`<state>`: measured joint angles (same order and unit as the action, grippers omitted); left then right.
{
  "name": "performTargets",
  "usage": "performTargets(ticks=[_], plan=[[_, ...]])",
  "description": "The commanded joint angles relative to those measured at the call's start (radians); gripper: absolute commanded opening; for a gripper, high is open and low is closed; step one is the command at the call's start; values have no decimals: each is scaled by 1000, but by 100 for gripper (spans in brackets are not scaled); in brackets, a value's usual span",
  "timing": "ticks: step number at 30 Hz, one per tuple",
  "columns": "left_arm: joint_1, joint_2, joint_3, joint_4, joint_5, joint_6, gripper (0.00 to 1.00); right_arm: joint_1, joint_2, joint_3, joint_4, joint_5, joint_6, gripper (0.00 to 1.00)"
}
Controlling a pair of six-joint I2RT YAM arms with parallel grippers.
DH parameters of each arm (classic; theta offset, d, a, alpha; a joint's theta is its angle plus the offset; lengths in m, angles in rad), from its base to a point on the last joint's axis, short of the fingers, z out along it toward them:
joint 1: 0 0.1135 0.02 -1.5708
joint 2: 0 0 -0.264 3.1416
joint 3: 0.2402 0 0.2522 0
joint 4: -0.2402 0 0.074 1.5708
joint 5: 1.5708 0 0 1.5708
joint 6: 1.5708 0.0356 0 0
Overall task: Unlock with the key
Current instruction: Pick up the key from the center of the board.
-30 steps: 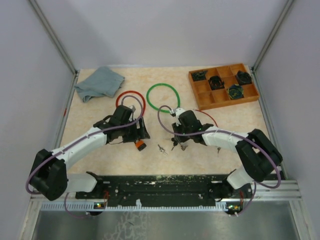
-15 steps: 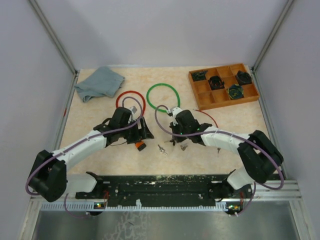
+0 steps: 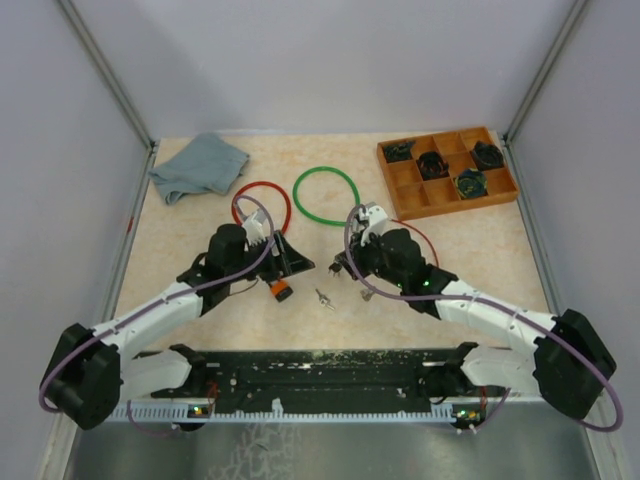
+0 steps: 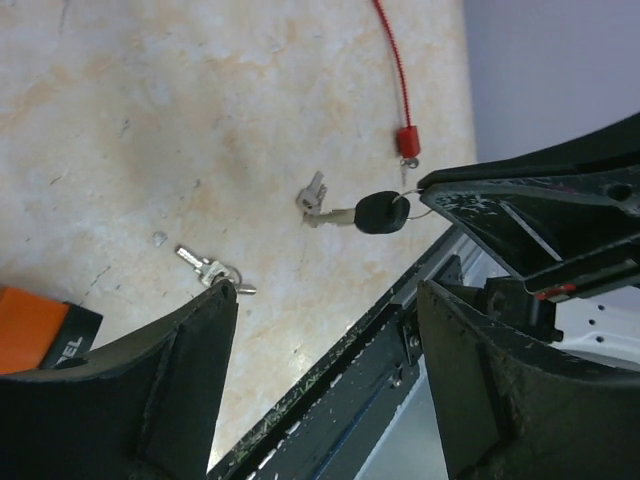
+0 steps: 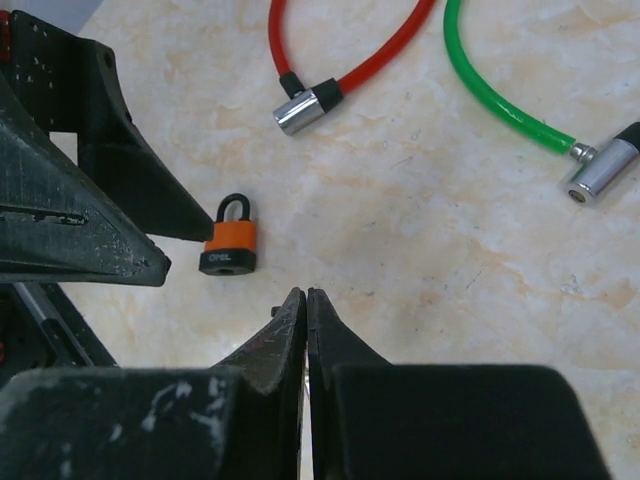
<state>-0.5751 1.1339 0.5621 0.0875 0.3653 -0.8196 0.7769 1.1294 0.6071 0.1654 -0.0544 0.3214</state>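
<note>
Top view: since 1 second ago the right gripper has clamped shut and moved up the table. Left wrist: it pinches the black key by its ring. Right wrist: the orange padlock lies beside the left gripper, jaws spread.

Bright, even light; soft shadows.

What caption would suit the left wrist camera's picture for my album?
Seen through the open left pincer, the right pincer holds a black-headed key by its ring; small keys lie nearby.
</note>
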Motion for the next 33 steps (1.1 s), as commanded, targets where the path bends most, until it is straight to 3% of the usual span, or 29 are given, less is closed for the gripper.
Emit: performTargets(ticks=[1, 12, 17, 20, 27, 33], plan=[[0, -45, -61, 245, 62, 10, 77, 11, -54, -8, 152, -32, 79, 0], [-71, -129, -127, 426, -6, 368, 75, 12, -134, 96, -18, -121, 44, 0], [-159, -106, -147, 484, -84, 560, 67, 12, -158, 103, -29, -153, 49, 0], [-170, -105, -152, 505, -118, 616, 66, 11, -175, 105, -39, -157, 48, 0], [-206, -23, -144, 575, -110, 725, 54, 12, -185, 100, -31, -190, 59, 0], [-223, 4, -157, 628, -66, 749, 53, 12, -199, 97, -31, -189, 61, 0]])
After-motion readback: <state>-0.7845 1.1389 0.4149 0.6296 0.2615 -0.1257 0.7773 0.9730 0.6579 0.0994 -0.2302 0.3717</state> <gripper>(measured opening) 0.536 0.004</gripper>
